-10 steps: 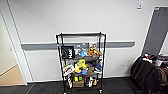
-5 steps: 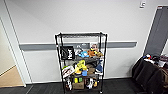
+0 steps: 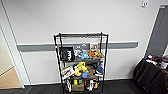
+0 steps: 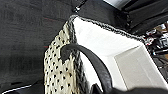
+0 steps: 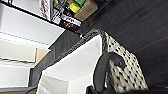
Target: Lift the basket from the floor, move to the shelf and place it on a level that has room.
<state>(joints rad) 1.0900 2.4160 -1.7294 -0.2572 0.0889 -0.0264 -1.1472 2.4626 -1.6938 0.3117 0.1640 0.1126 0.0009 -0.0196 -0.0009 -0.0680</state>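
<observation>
A: What does the head view give that the wrist views do not?

B: It gives the whole shelf (image 3: 81, 63), a black wire rack standing against a pale wall with a grey rail. Its top level (image 3: 81, 35) carries nothing. The tiers below it hold toys, boxes and a black bag (image 3: 66, 53). On the right there is a table draped in black cloth.

A: And the basket?

B: The left wrist view shows the basket (image 4: 100, 55) from close, above the dark floor (image 4: 25, 37): cream weave with dark specks, dark rim, white lining, nothing inside. One dark loop handle (image 4: 92, 60) arches over its end wall. The right wrist view shows another handle (image 5: 105, 67) in the same way, and behind the basket the foot of the rack with a cardboard box (image 5: 86, 8).

A: Are the end effectors clamped on the handles?

B: Most likely. Each handle runs toward the camera.

A: Any writing to read?

B: The black bag has pale letters, too blurred to read. A label on the lowest tier is also unreadable.
</observation>
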